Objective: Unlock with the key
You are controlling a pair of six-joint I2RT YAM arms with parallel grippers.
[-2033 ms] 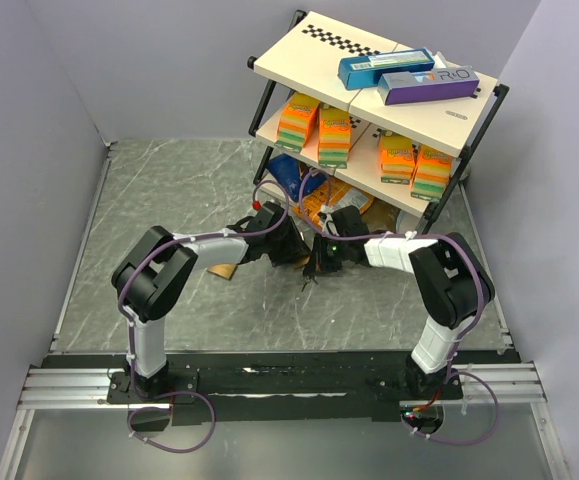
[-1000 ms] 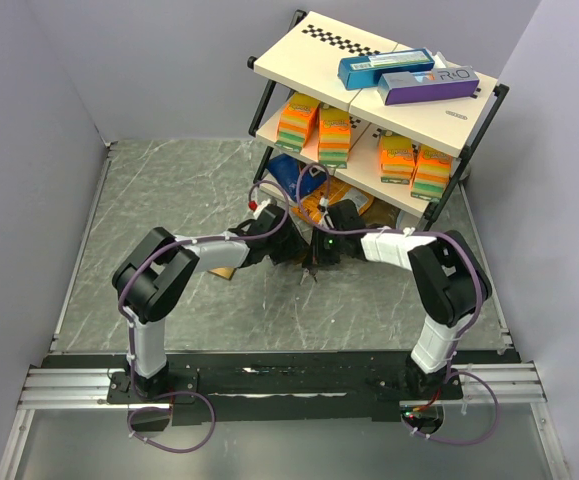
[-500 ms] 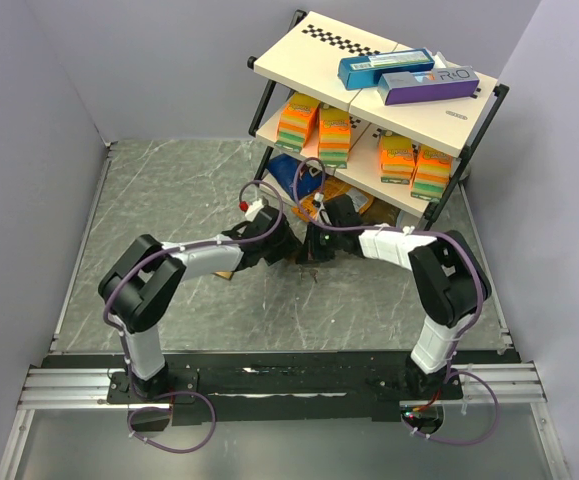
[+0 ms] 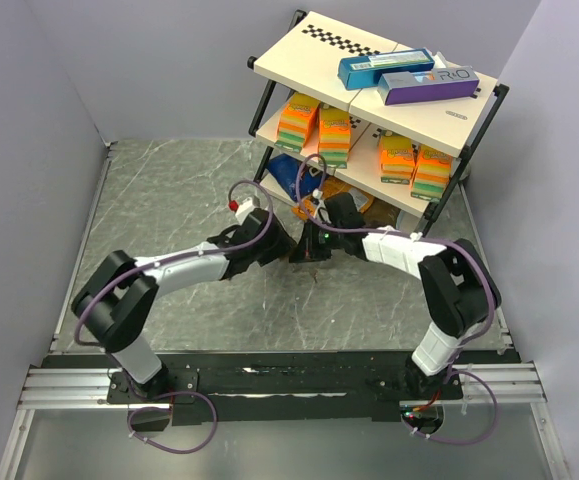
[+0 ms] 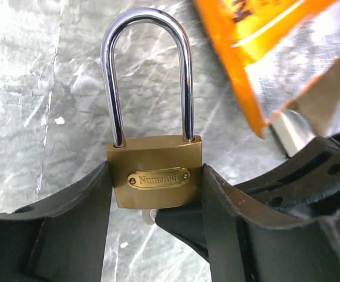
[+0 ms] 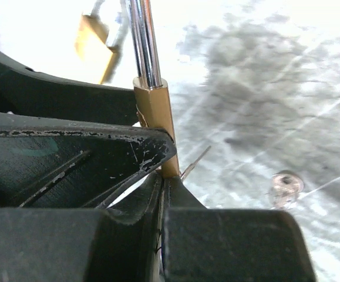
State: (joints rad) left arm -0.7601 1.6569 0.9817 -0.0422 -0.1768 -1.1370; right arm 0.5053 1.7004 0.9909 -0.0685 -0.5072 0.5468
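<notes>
The key (image 5: pixel 149 216), seemingly the pale sliver under the brass padlock (image 5: pixel 156 179), is pinched in the clenched right end effector (image 6: pixel 165 176) above the desk (image 4: pixel 169 190). The padlock body is grasped by the left end effector (image 5: pixel 156 176). Insertion is judged to be in hand; full seating, then a turn, is called for. No container is involved; orange boxes (image 4: pixel 334 135) are carried on the far shelf (image 4: pixel 299 62).

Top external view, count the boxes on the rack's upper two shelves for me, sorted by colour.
Orange-and-green boxes: 4
Blue box: 1
Purple box: 1
Total: 6
</notes>
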